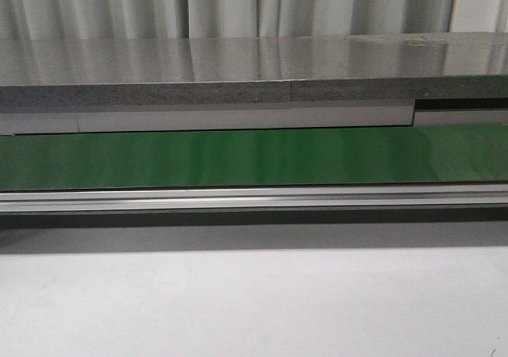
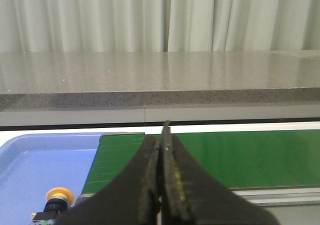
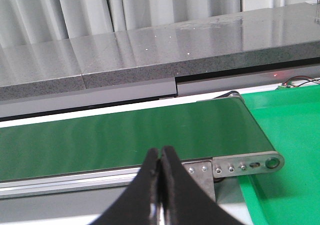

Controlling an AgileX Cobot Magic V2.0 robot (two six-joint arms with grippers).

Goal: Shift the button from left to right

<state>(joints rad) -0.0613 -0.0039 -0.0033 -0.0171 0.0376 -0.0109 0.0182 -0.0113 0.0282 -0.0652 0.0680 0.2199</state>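
The button (image 2: 56, 201), with a yellow-orange cap on a black body, sits in a blue tray (image 2: 35, 165) at the belt's left end, seen only in the left wrist view. My left gripper (image 2: 162, 142) is shut and empty, above the belt edge, to the right of the button. My right gripper (image 3: 161, 152) is shut and empty, over the near rail of the green conveyor belt (image 3: 125, 135) close to its right end. Neither gripper shows in the front view.
The green belt (image 1: 254, 157) runs left to right with a metal rail (image 1: 254, 198) in front and a grey stone ledge (image 1: 238, 75) behind. A green tray (image 3: 290, 135) lies past the belt's right end. White tabletop (image 1: 254, 301) is nearest.
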